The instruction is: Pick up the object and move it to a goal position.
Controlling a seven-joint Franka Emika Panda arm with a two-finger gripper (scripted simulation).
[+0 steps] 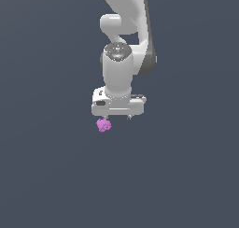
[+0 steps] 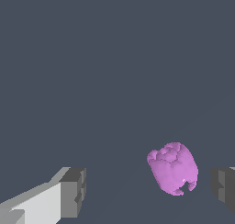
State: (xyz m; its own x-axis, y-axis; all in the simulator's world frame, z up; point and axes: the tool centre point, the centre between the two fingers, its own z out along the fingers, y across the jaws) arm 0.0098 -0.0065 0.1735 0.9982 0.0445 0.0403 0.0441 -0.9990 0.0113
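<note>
The object (image 1: 104,125) is a small magenta-purple lumpy blob lying on the dark grey floor, just below the left end of the white hand in the exterior view. In the wrist view the object (image 2: 173,168) lies between the two dark fingertips, much closer to one fingertip (image 2: 223,187) than to the other (image 2: 73,191), touching neither. My gripper (image 1: 117,117) is open, its jaws spread wide, and it hangs above the floor beside the blob. The white arm rises behind it.
Plain dark grey floor (image 1: 186,175) spreads around the arm in every direction. No other objects or containers show in either view.
</note>
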